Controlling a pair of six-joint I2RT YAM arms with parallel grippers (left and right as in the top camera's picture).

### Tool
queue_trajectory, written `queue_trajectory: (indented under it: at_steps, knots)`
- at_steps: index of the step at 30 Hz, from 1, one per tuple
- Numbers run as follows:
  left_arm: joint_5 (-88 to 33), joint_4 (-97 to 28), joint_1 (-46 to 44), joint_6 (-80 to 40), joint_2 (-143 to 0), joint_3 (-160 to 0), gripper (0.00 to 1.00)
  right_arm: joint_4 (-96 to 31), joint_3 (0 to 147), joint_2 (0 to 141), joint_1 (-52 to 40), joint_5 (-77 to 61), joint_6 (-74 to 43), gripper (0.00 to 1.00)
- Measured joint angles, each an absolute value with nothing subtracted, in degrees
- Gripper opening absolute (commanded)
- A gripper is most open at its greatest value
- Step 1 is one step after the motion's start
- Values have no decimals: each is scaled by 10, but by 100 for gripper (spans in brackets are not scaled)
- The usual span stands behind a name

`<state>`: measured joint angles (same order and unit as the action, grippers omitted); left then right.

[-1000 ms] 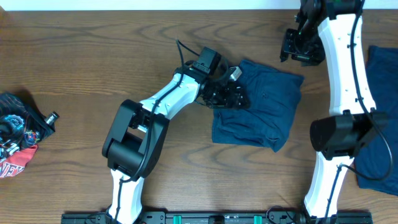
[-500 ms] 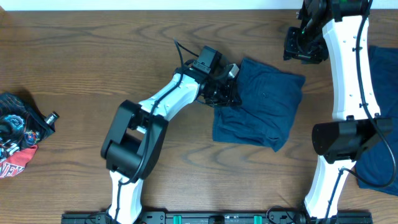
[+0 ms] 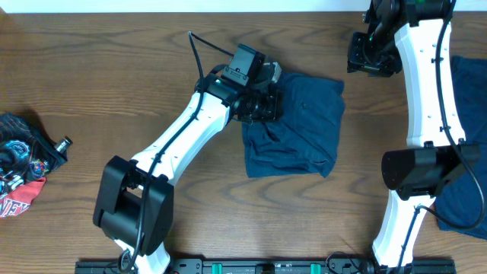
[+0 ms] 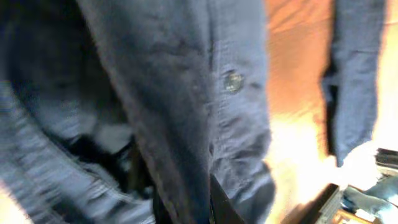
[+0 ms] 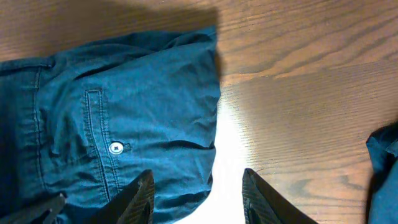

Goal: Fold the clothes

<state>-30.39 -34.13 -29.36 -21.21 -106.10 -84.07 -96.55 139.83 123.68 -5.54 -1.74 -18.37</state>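
One of the clothes, a navy blue garment [image 3: 293,125], lies crumpled on the wooden table at centre. My left gripper [image 3: 268,106] is shut on a fold at its upper left edge. In the left wrist view the dark cloth [image 4: 174,93] fills most of the frame, with a button [image 4: 233,81] showing, and the gripper [image 4: 186,208] pinches a ridge of it. My right gripper [image 3: 371,55] hangs open and empty off the garment's upper right. In the right wrist view its gripper [image 5: 198,199] hovers over the garment's [image 5: 106,124] edge with bare table between the fingers [image 5: 140,196].
A second navy garment [image 3: 466,137] lies at the table's right edge, partly under the right arm, and shows in the right wrist view as well [image 5: 384,168]. A heap of colourful printed cloth [image 3: 19,175] and a small dark object [image 3: 62,144] sit at the far left.
My left gripper closed on the garment's edge and pulled it left, shifting the whole garment leftward and bunching it. The right gripper stayed where it was.
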Motion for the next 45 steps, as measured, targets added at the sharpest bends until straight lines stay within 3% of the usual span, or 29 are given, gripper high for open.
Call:
queue_trajectory:
  at_steps: [3, 5, 10, 18, 34, 45]
  knots:
    - [-274, -356, -294, -224, -1062, -841, 6, -966, 1398, 1237, -55, -17, -184, 41]
    - [-248, -366, -294, -237, -1062, -841, 6, -969, 1398, 1237, -55, -17, -181, 34]
    - [-183, -392, -294, -277, -1062, -841, 6, -971, 1397, 1237, -55, -17, -175, 1]
    - [-151, -397, -294, -297, -1062, -841, 6, -951, 1304, 1236, -58, -31, -168, 1]
    - [-136, -418, -294, -300, -1064, -841, 6, -732, 1018, 1236, -145, -99, -161, 1]
    - [-88, -450, -294, -316, -1064, -832, 6, -705, 963, 1272, -145, -136, -172, 1]
